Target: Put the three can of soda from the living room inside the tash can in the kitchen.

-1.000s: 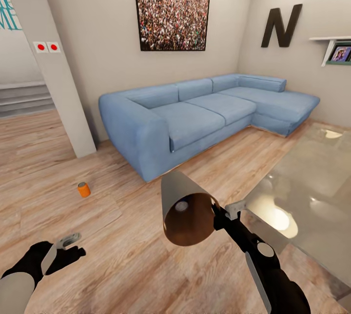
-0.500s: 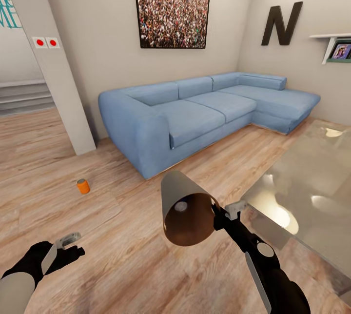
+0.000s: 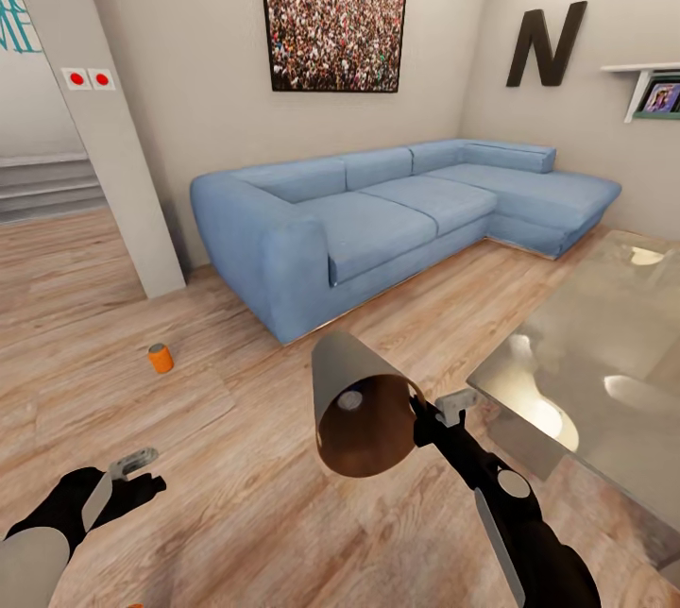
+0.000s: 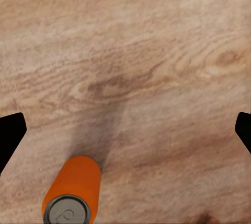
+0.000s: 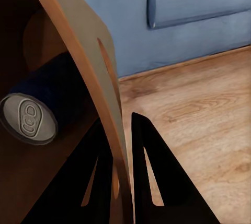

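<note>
On the light wood plank floor (image 3: 236, 457) of the living room, with a long blue corner sofa (image 3: 378, 221) against the far wall and a black wall letter N (image 3: 545, 46) on the side wall; right tool (image 3: 427, 416) clamped shut on the rim of the round tapered pale grey trash can with a brown wood-toned inside (image 3: 357, 405), held off the floor, tipped on its side, mouth toward the head camera; in the right wrist view, one black finger (image 5: 157, 182) outside the bin wall (image 5: 89, 67) and the other inside, wall pinched between them; lying inside that bin, a dark blue soda can with a grey metal top (image 5: 49, 104); left tool (image 3: 132, 476) low at the left, fingers (image 4: 10, 135) spread wide, gripping nothing; in the left wrist view, a bright orange soda can with a grey top (image 4: 73, 192) on the floor, between the spread fingers and touching neither; farther off on the floor, a second bright orange soda can (image 3: 160, 358), upright, near the pale wall pillar (image 3: 113, 145); at the right, a glass low worktop (image 3: 604, 372).
</note>
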You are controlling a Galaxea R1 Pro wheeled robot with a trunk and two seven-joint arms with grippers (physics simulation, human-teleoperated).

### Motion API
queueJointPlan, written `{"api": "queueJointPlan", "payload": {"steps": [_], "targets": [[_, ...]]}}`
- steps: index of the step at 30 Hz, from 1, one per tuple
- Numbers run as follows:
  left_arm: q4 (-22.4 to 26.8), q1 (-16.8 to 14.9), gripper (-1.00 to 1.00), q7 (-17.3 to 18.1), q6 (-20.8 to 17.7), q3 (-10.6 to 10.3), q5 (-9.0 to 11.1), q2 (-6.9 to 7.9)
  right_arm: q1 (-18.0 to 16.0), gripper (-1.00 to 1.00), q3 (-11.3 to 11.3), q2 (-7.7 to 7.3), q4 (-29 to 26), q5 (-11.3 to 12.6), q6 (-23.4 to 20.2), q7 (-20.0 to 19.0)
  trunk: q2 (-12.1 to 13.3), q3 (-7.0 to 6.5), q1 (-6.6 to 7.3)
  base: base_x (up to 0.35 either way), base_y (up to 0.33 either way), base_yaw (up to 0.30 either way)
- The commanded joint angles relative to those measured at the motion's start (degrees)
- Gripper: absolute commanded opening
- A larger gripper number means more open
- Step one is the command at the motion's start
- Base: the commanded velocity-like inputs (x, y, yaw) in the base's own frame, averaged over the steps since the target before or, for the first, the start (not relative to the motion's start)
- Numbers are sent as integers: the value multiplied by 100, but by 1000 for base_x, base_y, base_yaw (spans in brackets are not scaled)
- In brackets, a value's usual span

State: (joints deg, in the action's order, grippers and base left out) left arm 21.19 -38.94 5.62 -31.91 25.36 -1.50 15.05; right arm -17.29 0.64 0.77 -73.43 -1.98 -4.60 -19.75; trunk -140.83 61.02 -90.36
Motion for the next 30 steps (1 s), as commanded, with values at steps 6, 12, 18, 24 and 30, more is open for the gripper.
{"api": "queueJointPlan", "payload": {"steps": [6,12,18,24,30], "targets": [[0,0,100,10,60,3,-12,-2,-2,-100,0,2,-6,66,-6,-40,0,-1,1,-138,75,0],[0,0,100,22,75,4,2,-2,-2,-100,5,2,-5,66,-6,-42,0,-1,1,-254,171,0],[0,0,100,26,79,4,9,-2,-2,-100,76,2,1,66,-6,-41,0,-1,1,-259,194,0],[0,0,100,21,79,4,9,-2,-2,-100,110,2,4,66,-6,-42,0,-1,1,-83,63,0],[2,0,100,18,79,4,16,-2,-2,-100,124,2,5,66,-6,-45,-121,53,-65,-16,12,0]]}}
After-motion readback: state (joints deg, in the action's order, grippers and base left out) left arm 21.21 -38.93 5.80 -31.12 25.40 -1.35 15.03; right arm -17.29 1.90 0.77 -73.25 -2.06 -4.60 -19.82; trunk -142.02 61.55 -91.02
